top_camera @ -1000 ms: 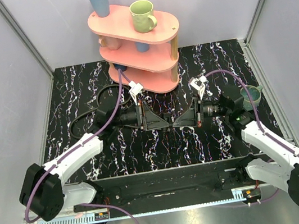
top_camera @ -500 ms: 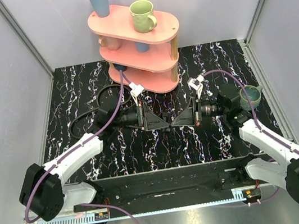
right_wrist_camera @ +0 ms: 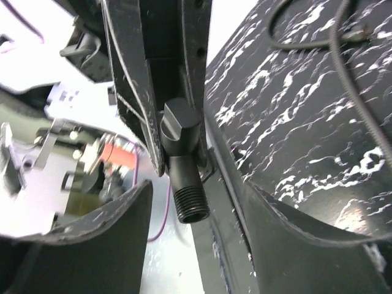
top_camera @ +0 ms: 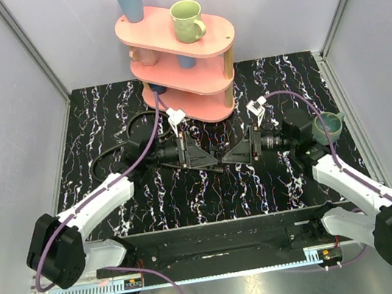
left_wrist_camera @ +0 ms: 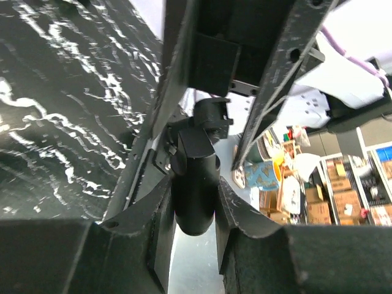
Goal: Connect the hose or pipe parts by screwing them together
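Black hose (top_camera: 105, 154), thin, loops flat on the dark marbled table (top_camera: 93, 107) at back left, close to the left gripper. Pink three-tier shelf (top_camera: 163, 33) at back centre; blue cup (top_camera: 129, 1) and green mug (top_camera: 187, 20) on its top tier. Left gripper (left_wrist_camera: 195, 187): fingers (left_wrist_camera: 160, 211) pressed against either side of a smooth black pipe fitting (left_wrist_camera: 195, 208), pinching it over the middle of the table. Fitting has a hex collar (right_wrist_camera: 177, 125) and a threaded end (right_wrist_camera: 187, 199) pointing at the right wrist. Right gripper (right_wrist_camera: 196, 196): fingers spread wide, both clear of the thread, tips just beside the left gripper's. Teal mug (top_camera: 329, 126) beside the right arm. Brown cartons (left_wrist_camera: 343, 205) beyond the table in the left wrist view; print too small to read
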Controlling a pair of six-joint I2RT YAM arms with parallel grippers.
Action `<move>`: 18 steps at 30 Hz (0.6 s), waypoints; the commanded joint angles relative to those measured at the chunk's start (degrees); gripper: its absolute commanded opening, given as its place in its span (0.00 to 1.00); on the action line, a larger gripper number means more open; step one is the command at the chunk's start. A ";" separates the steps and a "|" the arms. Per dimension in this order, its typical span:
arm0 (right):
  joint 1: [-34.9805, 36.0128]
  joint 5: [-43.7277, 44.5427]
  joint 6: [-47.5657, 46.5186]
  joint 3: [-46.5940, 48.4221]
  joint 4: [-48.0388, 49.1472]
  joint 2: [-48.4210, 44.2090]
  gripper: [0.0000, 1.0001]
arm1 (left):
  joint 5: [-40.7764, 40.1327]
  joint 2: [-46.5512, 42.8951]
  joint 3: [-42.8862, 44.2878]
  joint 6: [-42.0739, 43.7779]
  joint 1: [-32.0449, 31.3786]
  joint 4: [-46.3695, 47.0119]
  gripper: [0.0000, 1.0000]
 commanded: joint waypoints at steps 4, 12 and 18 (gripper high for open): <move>0.35 18.39 -8.95 9.12 -18.17 1.67 0.72 | -9.58 -4.96 7.19 11.59 10.23 -24.95 0.00; 5.87 34.80 -22.58 22.22 -35.92 23.36 0.70 | -28.85 -10.05 11.26 25.31 20.35 -49.50 0.00; 13.09 43.97 -30.59 30.58 -42.61 35.77 0.67 | -39.76 -17.26 7.05 30.51 20.79 -52.68 0.00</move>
